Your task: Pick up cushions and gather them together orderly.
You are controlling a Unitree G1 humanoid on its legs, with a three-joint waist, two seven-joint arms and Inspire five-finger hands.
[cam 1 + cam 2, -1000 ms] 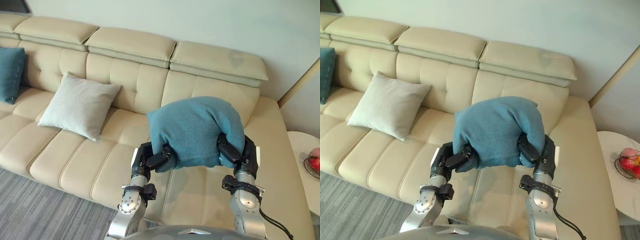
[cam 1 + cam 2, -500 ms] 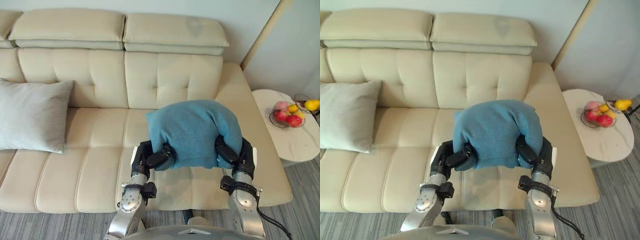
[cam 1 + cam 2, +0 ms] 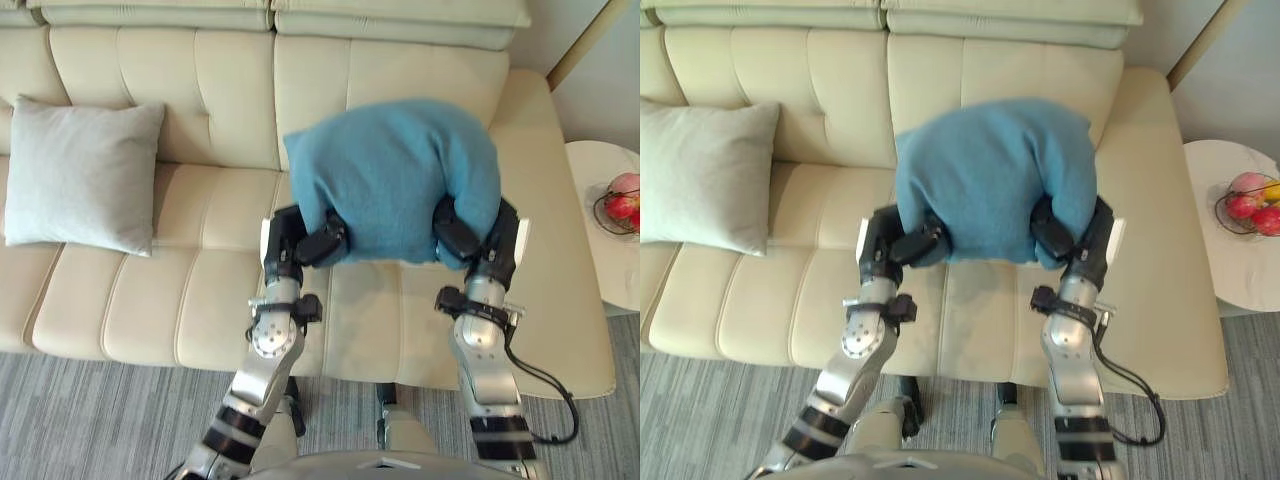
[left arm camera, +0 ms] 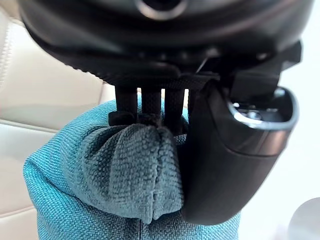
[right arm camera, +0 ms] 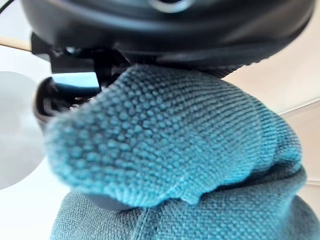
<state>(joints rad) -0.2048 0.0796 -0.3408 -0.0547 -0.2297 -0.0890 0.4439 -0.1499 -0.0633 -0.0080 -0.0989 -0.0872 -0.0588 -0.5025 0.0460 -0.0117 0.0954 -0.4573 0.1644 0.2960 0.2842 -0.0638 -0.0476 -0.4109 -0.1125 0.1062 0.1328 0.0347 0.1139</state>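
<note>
At the right edge of the frame a small wire fruit bowl (image 3: 1230,224) stands on a round white side table (image 3: 1232,265) just beside the sofa's arm. In it lie red fruits (image 3: 1244,194), and a yellow piece shows at the very edge of the right eye view; what kind it is cannot be told.

The teal cushion (image 3: 395,175) is in the centre of the frame, held up above the seat of the cream sofa (image 3: 130,300) and in front of its backrest, clear of the seat. The left hand (image 3: 318,243) grips its lower left corner and the right hand (image 3: 455,235) its lower right corner. In the left wrist view the fingers (image 4: 150,106) are curled into a bunched fold of the teal cloth, with the thumb pressed beside it. In the right wrist view the knitted cloth bulges over the clenched hand.

A pale grey cushion (image 3: 85,175) sits at the left of the frame, leaning against the backrest with its lower edge on the seat, well apart from the teal one.

The sofa is tufted leather with long seat panels. Grey carpet (image 3: 90,420) with a fine striped weave runs along the bottom of the frame
</note>
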